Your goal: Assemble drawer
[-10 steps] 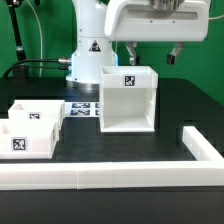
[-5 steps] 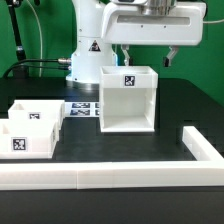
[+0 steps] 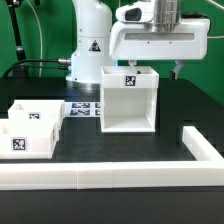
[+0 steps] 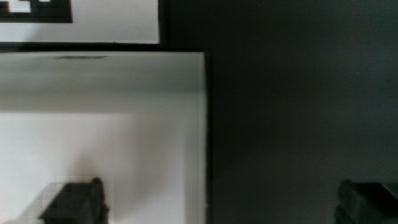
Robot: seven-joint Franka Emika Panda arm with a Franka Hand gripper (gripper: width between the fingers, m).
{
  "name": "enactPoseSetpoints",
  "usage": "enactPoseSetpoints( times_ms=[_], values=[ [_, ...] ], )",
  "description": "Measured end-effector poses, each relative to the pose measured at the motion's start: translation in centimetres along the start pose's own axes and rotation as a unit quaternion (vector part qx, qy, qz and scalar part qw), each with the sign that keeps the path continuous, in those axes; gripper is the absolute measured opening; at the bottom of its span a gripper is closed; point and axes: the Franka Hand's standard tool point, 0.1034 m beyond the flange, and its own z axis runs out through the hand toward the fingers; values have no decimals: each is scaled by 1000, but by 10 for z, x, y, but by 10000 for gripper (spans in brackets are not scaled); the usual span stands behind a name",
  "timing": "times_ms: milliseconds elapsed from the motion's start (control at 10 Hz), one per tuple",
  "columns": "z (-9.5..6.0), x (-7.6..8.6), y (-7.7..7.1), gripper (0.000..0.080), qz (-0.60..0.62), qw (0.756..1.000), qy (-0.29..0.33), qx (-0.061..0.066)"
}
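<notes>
Now, jaws wide apart above casing (image 3: 128,100), its edge between them

The exterior view looks across the bench (image 3: 172,112) from slightly above toward the arm (image 3: 90,40), fairly near; the wrist view looks straight down, close over the casing (image 4: 98,120), which both share

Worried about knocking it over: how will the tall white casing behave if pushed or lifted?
The casing looks hollow and thin-walled, so probably light yet stiff. It stands flat, about as wide as tall, so a low push would likely slide it, not tip it. Its smooth walls may slip in the gripper.
</notes>
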Motion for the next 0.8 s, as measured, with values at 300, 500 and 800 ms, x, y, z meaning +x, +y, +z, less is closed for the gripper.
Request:
enactPoseSetpoints(
  times_ms=[300, 500, 800],
  values=[
    [0, 0, 0, 364, 0, 1000, 0, 0],
    [0, 0, 0, 67, 0, 1000, 0, 0],
    [0, 0, 0, 36, 0, 1000, 0, 0]
  ],
)
